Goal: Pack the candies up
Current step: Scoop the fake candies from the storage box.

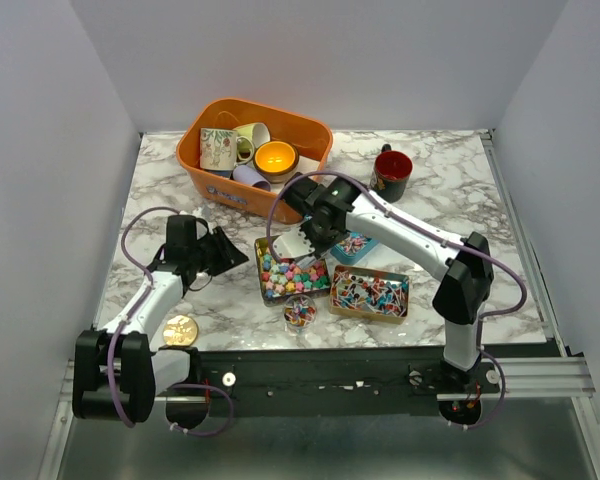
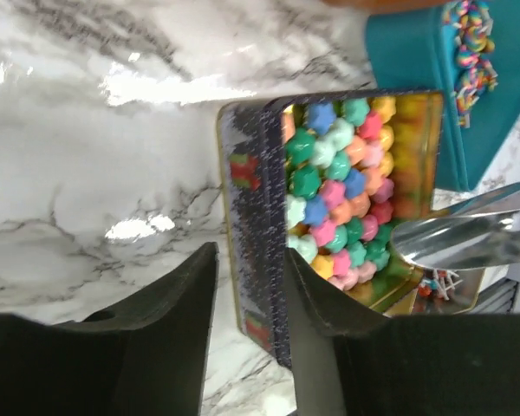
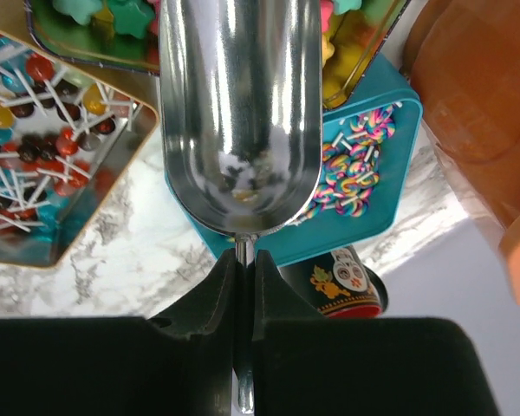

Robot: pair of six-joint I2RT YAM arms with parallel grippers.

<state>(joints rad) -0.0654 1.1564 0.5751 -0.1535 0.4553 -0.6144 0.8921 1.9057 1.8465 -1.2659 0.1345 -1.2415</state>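
Observation:
Pastel star candies fill an open rectangular tin at the table's middle. My left gripper is open at the tin's left end, and the tin's dark wall shows in the gap between its fingers. My right gripper is shut on the thin handle of a metal scoop, which hangs over the star tin's far end. The scoop's bowl looks nearly empty. A teal tin of swirled lollipops and a gold tin of stick candies lie beside it.
A small round dish of confetti bits sits in front of the star tin. A gold coin-like disc lies near the left arm. An orange basket of cups stands at the back, and a red-and-black mug at the back right.

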